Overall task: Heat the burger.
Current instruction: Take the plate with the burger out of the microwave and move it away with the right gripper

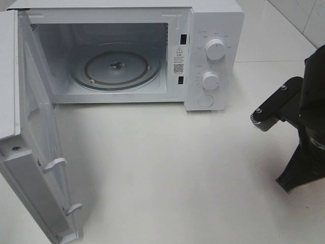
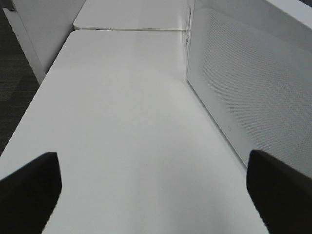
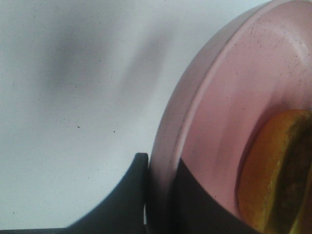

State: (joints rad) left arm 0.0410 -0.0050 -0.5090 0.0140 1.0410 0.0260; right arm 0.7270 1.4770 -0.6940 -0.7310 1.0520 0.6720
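Observation:
The burger (image 3: 278, 175) shows only in the right wrist view, as a golden-brown bun edge lying on a round pink plate (image 3: 229, 97). My right gripper (image 3: 161, 200) is shut on the plate's rim, one dark finger outside it and one inside. In the exterior high view only the right arm (image 1: 304, 127) appears, at the right edge; plate and burger are out of that frame. My left gripper (image 2: 156, 195) is open over bare white table, nothing between its fingers (image 2: 29, 190), beside the microwave's perforated door.
The white microwave (image 1: 213, 61) stands at the back, its door (image 1: 35, 152) swung wide open to the left front. Its glass turntable (image 1: 117, 68) is bare. Two knobs (image 1: 215, 49) sit on the right panel. White table (image 1: 167, 173) spreads in front.

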